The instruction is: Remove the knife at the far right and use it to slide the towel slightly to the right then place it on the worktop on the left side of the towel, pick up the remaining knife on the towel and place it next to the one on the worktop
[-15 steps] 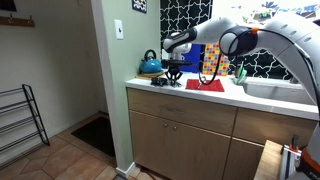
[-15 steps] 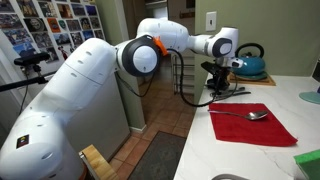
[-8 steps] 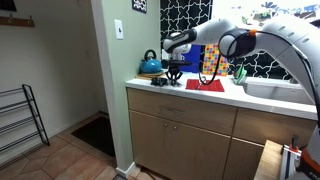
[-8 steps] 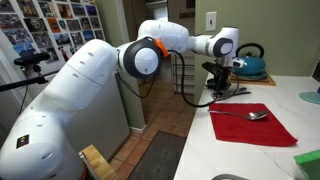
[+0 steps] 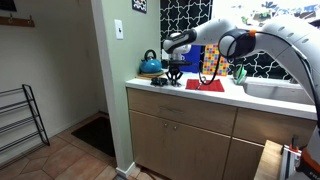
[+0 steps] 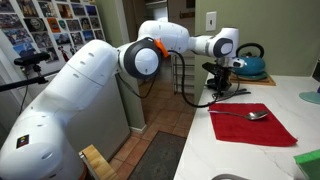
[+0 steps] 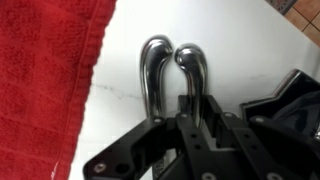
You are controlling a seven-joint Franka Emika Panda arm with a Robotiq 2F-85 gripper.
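Note:
In the wrist view two shiny metal knife handles lie side by side on the white worktop [image 7: 250,45], just right of the red towel [image 7: 45,70]. The left knife [image 7: 152,70] lies free. My gripper [image 7: 200,112] comes in from the bottom, its fingers close around the right knife [image 7: 193,68] and low over the worktop. In both exterior views the gripper [image 6: 222,84] [image 5: 173,76] is at the towel's [image 6: 252,122] [image 5: 206,86] far end, beside the kettle. One silver utensil [image 6: 244,115] still lies on the towel.
A blue kettle [image 6: 250,66] [image 5: 151,66] stands just behind the gripper. A multicoloured checkered board [image 5: 212,60] leans at the wall behind the towel. A sink [image 5: 275,90] lies on the near side of the towel. The worktop's end edge [image 5: 130,86] is close to the gripper.

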